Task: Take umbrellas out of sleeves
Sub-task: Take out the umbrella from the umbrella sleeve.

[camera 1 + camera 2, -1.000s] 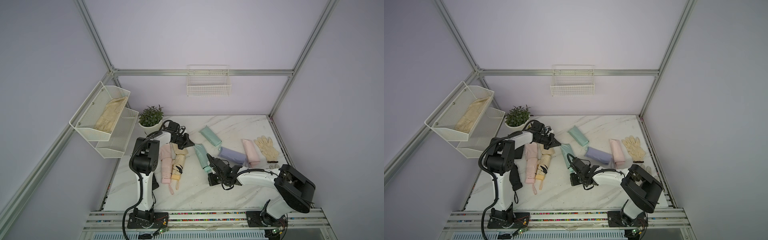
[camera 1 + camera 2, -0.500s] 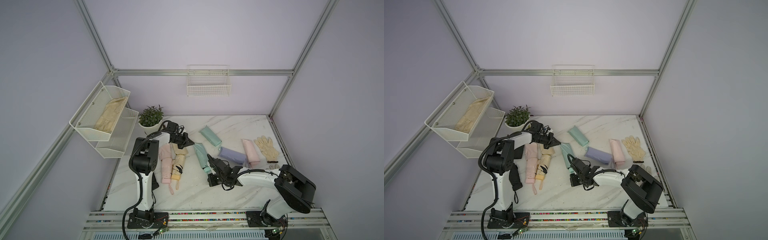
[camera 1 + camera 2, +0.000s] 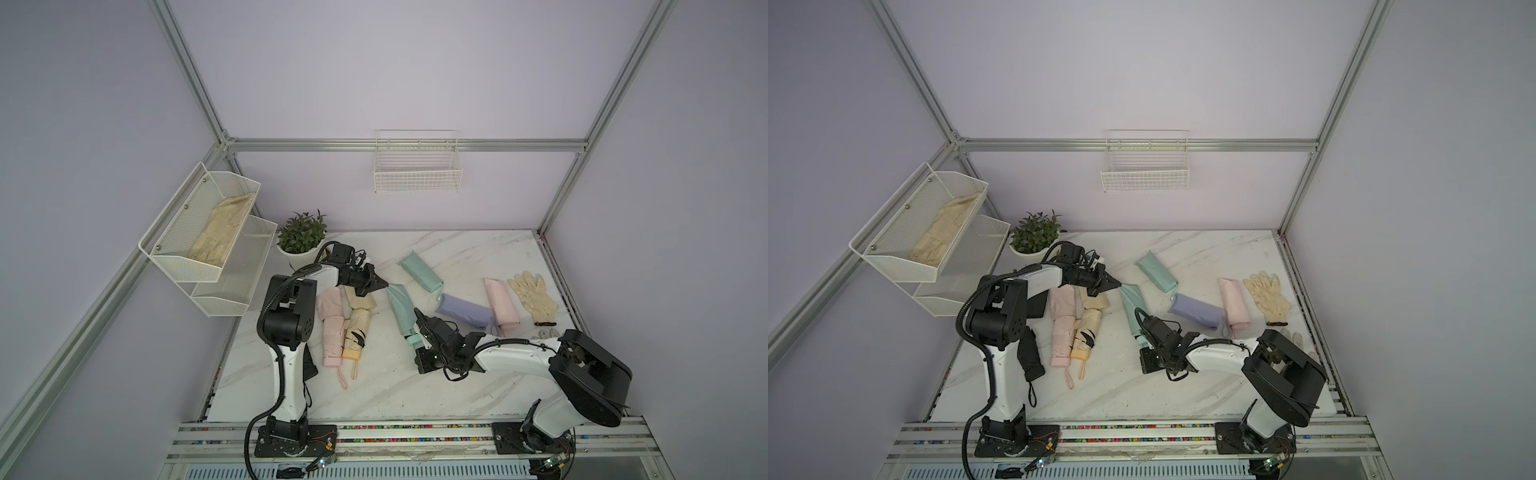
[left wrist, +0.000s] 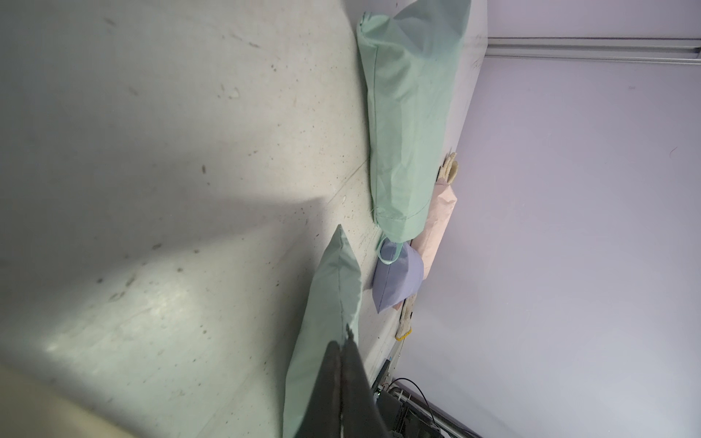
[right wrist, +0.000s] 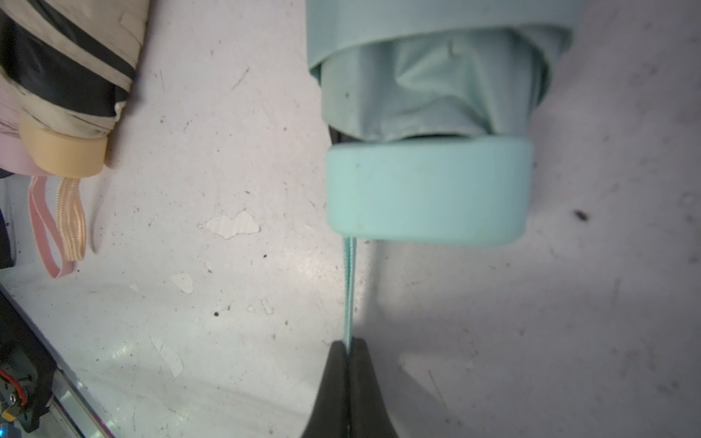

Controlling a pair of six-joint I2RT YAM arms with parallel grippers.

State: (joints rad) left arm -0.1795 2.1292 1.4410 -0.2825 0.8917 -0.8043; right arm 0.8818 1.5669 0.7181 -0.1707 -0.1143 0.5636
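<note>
A mint green umbrella lies mid-table, still mostly inside its mint sleeve (image 3: 398,305). Its blocky handle (image 5: 428,193) and a bit of folded canopy (image 5: 428,91) stick out of the sleeve mouth. My right gripper (image 5: 348,345) is shut on the umbrella's thin wrist loop (image 5: 349,284), which runs taut from the handle. My left gripper (image 3: 383,284) is shut on the sleeve's far closed end (image 4: 333,288). A pink umbrella (image 3: 332,328) and a yellow umbrella (image 3: 356,332) lie bare beside the left arm.
Three more filled sleeves lie toward the back right: mint (image 3: 420,272), lilac (image 3: 463,311) and pink (image 3: 502,303). Cream gloves (image 3: 534,297) are near the right edge. A black umbrella (image 3: 1030,353) lies by the left arm's base. A potted plant (image 3: 301,239) and wire shelves (image 3: 216,249) are back left.
</note>
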